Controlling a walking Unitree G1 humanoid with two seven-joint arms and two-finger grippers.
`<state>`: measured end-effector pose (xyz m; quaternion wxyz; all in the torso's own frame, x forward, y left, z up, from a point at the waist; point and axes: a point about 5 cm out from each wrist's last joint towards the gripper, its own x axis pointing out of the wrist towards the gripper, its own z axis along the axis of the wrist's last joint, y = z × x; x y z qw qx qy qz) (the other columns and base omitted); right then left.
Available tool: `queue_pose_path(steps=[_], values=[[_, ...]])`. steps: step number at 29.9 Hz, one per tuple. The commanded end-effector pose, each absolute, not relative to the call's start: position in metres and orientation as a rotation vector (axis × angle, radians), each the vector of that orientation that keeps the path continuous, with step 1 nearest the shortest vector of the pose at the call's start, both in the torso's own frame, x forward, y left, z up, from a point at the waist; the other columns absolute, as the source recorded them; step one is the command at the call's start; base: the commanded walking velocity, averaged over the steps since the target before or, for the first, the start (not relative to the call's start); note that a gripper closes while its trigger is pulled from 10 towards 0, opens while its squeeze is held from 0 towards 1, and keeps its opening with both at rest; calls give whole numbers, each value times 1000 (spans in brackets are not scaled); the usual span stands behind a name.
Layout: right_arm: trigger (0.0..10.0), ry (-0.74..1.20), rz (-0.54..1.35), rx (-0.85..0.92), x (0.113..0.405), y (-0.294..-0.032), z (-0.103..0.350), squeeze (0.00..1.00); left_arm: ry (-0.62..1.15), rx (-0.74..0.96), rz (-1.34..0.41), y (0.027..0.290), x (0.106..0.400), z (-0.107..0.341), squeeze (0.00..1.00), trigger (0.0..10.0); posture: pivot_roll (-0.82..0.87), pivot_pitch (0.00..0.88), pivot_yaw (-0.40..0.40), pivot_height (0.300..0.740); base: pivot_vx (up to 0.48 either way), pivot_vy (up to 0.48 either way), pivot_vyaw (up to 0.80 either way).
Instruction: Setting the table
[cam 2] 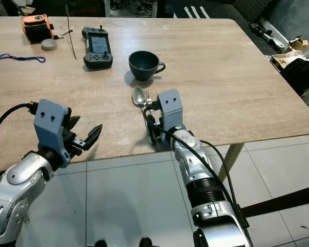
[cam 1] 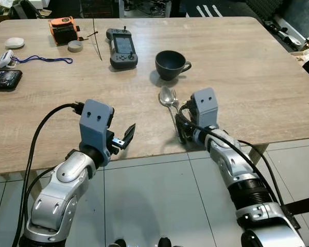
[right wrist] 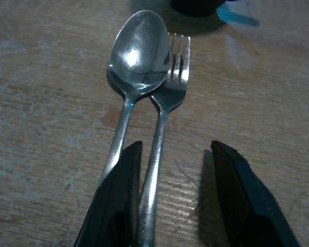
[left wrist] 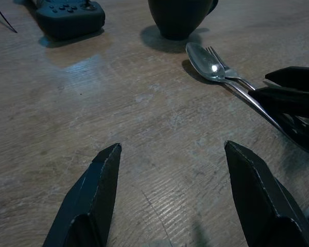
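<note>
A silver spoon (cam 1: 167, 96) and fork (cam 1: 174, 95) lie side by side on the wooden table (cam 1: 237, 87), bowl and tines pointing at a dark cup (cam 1: 171, 64) just beyond them. My right gripper (cam 1: 181, 131) is low over their handles at the table's front edge and open. In the right wrist view the fork handle (right wrist: 155, 154) lies between the fingers (right wrist: 116, 195), against one of them, and the spoon handle (right wrist: 119, 139) runs under that same finger. My left gripper (cam 1: 122, 139) hovers open and empty at the front edge, left of the cutlery.
A dark handheld controller (cam 1: 122, 48) lies left of the cup. Farther left are a thin black rod (cam 1: 97, 41), a tape roll (cam 1: 75, 46), an orange device (cam 1: 63, 28), a blue lanyard (cam 1: 41, 59) and a phone (cam 1: 4, 79). Tiled floor (cam 1: 154, 195) lies below the table edge.
</note>
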<state>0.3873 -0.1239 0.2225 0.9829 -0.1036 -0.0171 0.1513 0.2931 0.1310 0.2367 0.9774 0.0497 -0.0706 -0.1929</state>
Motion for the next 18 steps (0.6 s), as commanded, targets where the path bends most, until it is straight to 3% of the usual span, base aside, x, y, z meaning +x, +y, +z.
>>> queue_pose_path(steps=[1, 2, 18], values=[[2275, 16, 291, -220, 385, -128, 208, 0, -130, 98, -397, 130, 290, 234, 0, 10000, 110, 332, 19, 740, 0, 0, 0], [0, 22, 291, -216, 385, -128, 207, 0, -130, 98, -397, 130, 290, 234, 0, 10000, 110, 332, 19, 740, 0, 0, 0], [0, 80, 308, -190, 385, -132, 202, 0, -132, 92, -394, 130, 290, 234, 0, 10000, 102, 331, 12, 740, 0, 0, 0]])
